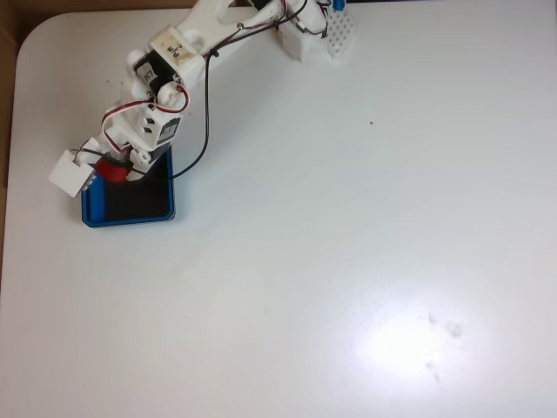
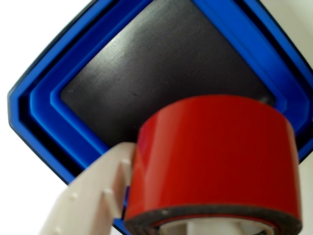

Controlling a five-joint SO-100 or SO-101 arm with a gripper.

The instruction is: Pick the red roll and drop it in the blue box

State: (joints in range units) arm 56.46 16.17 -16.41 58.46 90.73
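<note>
In the fixed view the white arm [image 1: 174, 78] is seen reaching from the top centre down to the upper left of the frame, w/ black and red cables looped along it. The gripper [image 1: 117, 170] is positioned over the top edge of the blue box [image 1: 130, 218], which sits at the left of the white table [image 1: 348, 261]. The red roll [image 1: 110, 168] is seen as a small red patch betw. the fingers, above the box's upper-left corner area.

In the wrist view the red roll [image 2: 215, 161] is held in the lower right of the frame, clamped by the gripper; one pale finger [image 2: 93, 191] is pressed against the roll's left side, the other finger is hidden behind the roll. The roll is carried above the blue box [image 2: 49, 112], not touching its dark floor. The box's thick blue rim is seen at the left and upper right, w/ white table beyond it.
</note>
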